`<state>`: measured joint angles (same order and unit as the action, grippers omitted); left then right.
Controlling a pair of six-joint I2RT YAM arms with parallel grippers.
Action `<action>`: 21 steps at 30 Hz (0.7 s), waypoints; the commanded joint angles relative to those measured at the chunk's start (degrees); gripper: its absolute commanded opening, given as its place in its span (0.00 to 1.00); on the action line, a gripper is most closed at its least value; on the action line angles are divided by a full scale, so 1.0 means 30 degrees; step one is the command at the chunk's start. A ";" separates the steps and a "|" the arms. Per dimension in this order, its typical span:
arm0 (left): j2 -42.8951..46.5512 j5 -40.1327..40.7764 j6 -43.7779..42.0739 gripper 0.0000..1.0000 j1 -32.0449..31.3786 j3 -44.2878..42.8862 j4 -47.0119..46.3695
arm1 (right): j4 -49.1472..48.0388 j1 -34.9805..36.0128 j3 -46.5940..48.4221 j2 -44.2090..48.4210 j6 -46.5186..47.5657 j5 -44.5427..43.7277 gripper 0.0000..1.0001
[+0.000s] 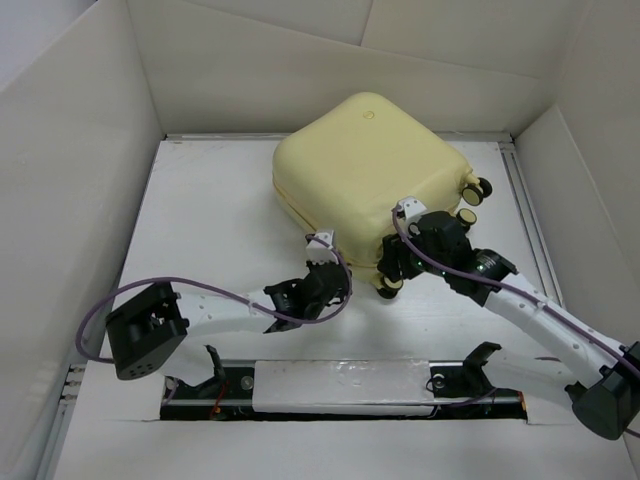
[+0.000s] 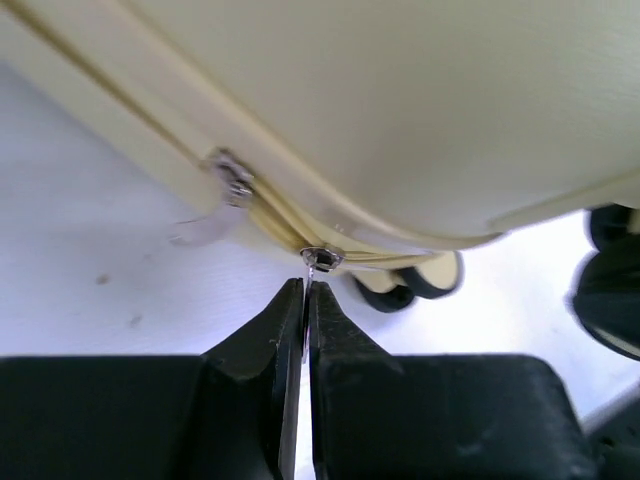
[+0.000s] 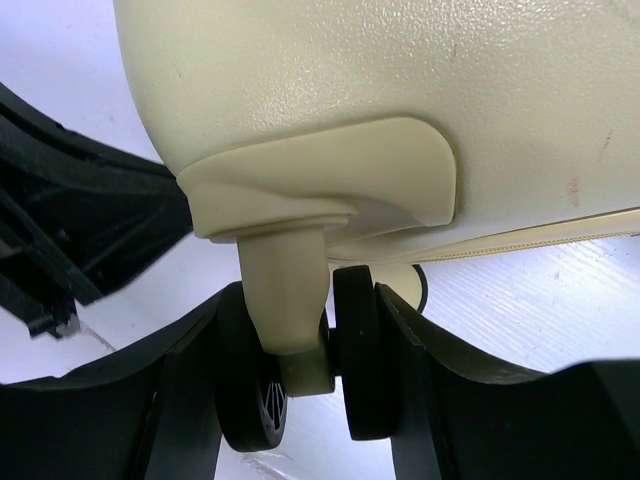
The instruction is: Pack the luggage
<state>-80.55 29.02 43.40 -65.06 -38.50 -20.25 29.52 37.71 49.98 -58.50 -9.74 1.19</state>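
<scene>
The luggage [image 1: 370,165] is a pale yellow hard-shell suitcase, lying closed on the white table at the back centre. My left gripper [image 1: 335,272] sits at its near edge. In the left wrist view the left gripper [image 2: 306,290] is shut on the thin metal tab of a zipper pull [image 2: 322,258] on the luggage's [image 2: 400,100] seam. A second zipper pull [image 2: 232,180] hangs free further left. My right gripper [image 1: 393,272] is at the near corner, and in its wrist view the right gripper [image 3: 310,300] is shut on a caster wheel [image 3: 360,360] under the luggage [image 3: 400,80].
Tall cardboard walls [image 1: 70,180] enclose the table on three sides. Two more caster wheels [image 1: 476,190] stick out at the luggage's right side. A metal rail [image 1: 340,385] with the arm bases runs along the near edge. The left arm [image 3: 70,240] shows close beside the right gripper.
</scene>
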 commanded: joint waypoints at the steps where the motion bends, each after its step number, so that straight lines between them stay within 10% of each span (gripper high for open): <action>1: 0.0660 0.3307 0.0092 0.00 0.0709 0.0939 0.4341 | 0.0503 -0.0794 0.0304 0.0984 -0.0211 -0.2096 0.00; 16: 0.3791 -0.3373 -0.1429 0.02 1.1285 0.0766 0.4900 | -0.1924 0.1780 -0.0457 0.0372 -0.1090 -0.0108 0.00; 17: 0.4810 -0.3373 -0.1429 0.13 1.1285 0.0560 0.5339 | -0.3089 0.2161 -0.0457 0.0050 -0.1409 0.0157 0.00; 20: 0.7530 -0.4220 -0.1429 0.99 1.1111 0.0295 0.6835 | -0.5463 0.3743 0.0126 -0.0217 -0.2143 0.0919 0.15; 21: 0.9140 -0.4425 -0.1429 1.00 1.1110 0.0121 0.7766 | -0.5996 0.4501 0.0767 -0.0449 -0.2319 0.0921 0.31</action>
<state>-64.60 9.80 41.19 -32.75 -35.64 -4.86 18.17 45.80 48.66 -60.45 -15.33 0.45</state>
